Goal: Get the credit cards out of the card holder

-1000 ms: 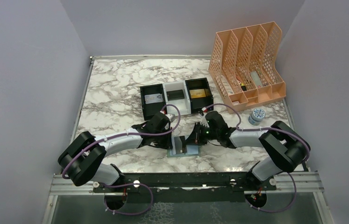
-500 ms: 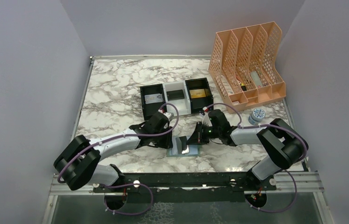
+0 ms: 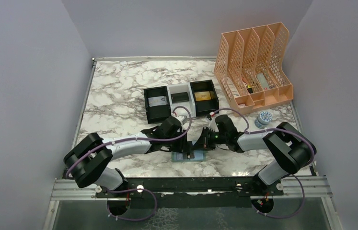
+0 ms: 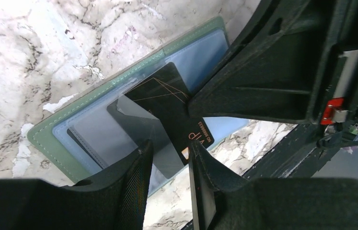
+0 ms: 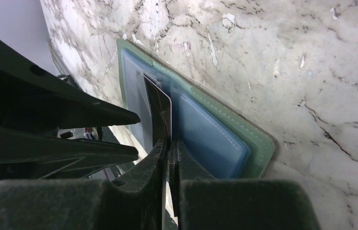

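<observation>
Where the marble table [image 3: 119,96] reaches its far right corner, a peach rack [image 3: 253,67] stands upright. The left arm [image 3: 119,146] and the right arm [image 3: 258,139] both reach inward and meet low over the table's near middle. Behind them sits a black-and-white tray [image 3: 146,106] of three compartments, with a grey card [image 3: 157,101] in the left one, a dark card [image 3: 180,97] in the middle one and a gold card [image 3: 204,95] in the right one.

The wallet [image 4: 52,129] lies open and flat on the table under both tools, green cover down and pale blue pockets up. A black card [image 4: 167,100] with thin gold lines sticks partly out of a pocket near the wallet's fold, slanting across the inside. A clear pocket flap lies against it.

The right tool [image 5: 169,146] is pinched tight on this card's edge, so the card stands thin between its fingers. The left tool [image 4: 169,163] has its fingers a narrow way apart, one on each side of the card's lower end. Whether they touch it I cannot tell.

A small round blue-and-white tin [image 3: 263,118] sits on the table just in front of the rack, near the right arm.
</observation>
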`<control>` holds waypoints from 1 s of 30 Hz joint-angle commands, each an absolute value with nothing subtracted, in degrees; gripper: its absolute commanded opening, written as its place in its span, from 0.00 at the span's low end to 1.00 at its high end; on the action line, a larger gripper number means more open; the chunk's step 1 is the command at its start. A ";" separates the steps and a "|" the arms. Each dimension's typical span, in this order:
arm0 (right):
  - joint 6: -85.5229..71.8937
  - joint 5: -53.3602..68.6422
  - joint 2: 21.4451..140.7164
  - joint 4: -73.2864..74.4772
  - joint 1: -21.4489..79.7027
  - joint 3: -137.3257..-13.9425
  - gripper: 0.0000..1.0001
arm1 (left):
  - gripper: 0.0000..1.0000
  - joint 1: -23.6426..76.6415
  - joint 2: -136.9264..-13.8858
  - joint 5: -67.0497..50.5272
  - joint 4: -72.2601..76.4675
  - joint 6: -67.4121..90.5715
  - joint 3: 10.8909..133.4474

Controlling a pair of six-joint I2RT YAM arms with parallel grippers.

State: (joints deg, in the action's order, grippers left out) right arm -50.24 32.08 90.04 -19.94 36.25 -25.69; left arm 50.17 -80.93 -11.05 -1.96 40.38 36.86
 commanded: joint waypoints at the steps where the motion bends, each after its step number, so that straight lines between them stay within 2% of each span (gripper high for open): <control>1: -51.68 32.16 89.13 -23.26 36.21 -24.09 0.07 | 0.35 51.65 -82.17 -8.36 -0.94 42.89 36.39; 12: -53.52 32.71 90.00 -25.53 36.21 -23.19 0.07 | 0.35 52.13 -78.73 -3.45 -6.70 41.19 36.29; 18: -53.44 32.96 89.70 -25.56 36.19 -23.37 0.09 | 0.35 52.78 -82.56 -4.66 -6.85 40.65 38.21; 27: -53.72 35.42 91.01 -28.11 36.21 -23.11 0.24 | 0.27 53.61 -84.06 -4.66 -6.87 40.54 36.88; 30: -54.31 36.69 92.34 -30.76 36.17 -22.91 0.24 | 0.25 53.67 -83.97 -4.32 -7.32 40.26 36.91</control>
State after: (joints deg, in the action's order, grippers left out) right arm -53.76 33.91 90.54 -25.91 36.25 -23.73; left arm 53.12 -82.74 -5.78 -5.21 41.34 37.60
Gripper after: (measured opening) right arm 0.239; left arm 0.257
